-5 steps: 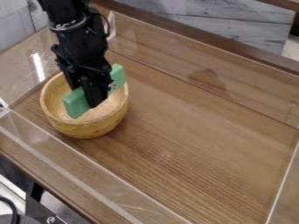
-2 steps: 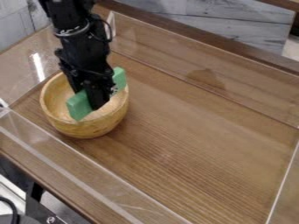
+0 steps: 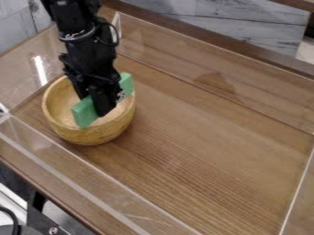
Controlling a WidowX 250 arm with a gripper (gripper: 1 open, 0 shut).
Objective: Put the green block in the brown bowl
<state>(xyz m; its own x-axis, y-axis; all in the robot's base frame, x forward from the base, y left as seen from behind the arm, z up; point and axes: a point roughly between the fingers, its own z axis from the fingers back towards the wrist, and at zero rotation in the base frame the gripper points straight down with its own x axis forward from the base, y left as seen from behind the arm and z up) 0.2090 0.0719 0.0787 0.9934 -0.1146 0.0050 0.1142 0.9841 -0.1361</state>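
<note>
The light-brown wooden bowl (image 3: 68,124) sits at the left of the wooden table. My black gripper (image 3: 97,95) points straight down over the bowl's right half and is shut on the green block (image 3: 86,111). The block hangs tilted, its lower end down inside the bowl's hollow and its upper end (image 3: 127,84) sticking out past the fingers above the rim. Whether the lower end touches the bowl's floor I cannot tell.
Clear acrylic walls (image 3: 221,50) ring the wooden tabletop (image 3: 208,147). A marbled wall runs behind at the back right, and the table's front edge falls off at the lower left.
</note>
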